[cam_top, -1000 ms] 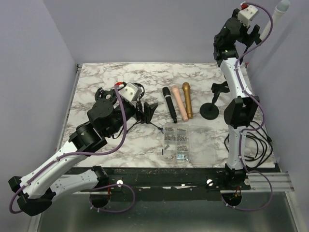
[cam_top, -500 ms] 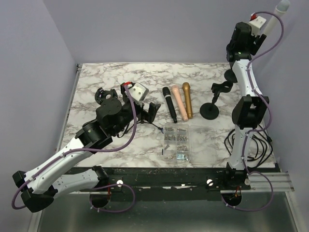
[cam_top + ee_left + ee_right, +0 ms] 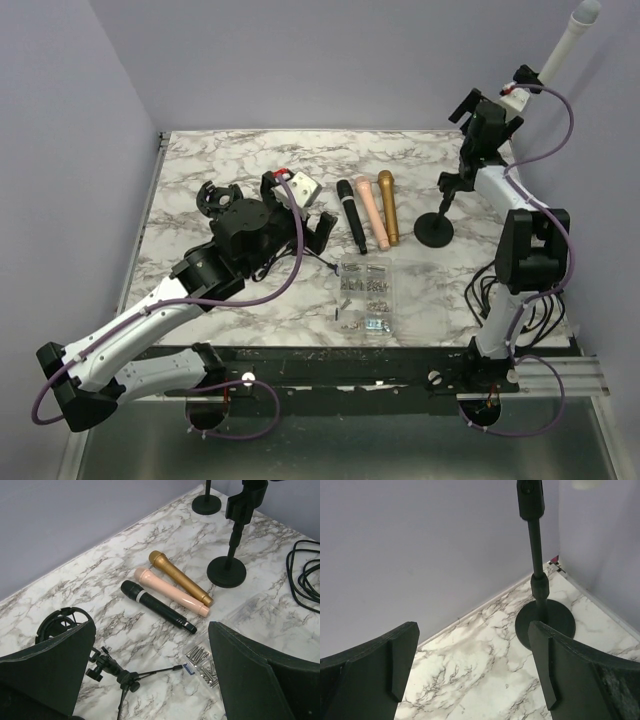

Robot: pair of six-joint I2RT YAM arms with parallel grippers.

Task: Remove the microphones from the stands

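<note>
At the far-right corner, right end effector [image 3: 472, 662] spread wide, facing stand [image 3: 537, 555]; left end effector [image 3: 150, 675] wide too.

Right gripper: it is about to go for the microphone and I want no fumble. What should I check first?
1. Right gripper open and empty: ok.
2. White microphone up on the back stand: ok.
3. Gripper lined up on the microphone: not ok; the right wrist view shows mostly the stand post, off-centre.
4. Microphone's seat in the clip: cannot tell, cropped at the top edge.
5. Left gripper open and away from that stand: ok.
</note>
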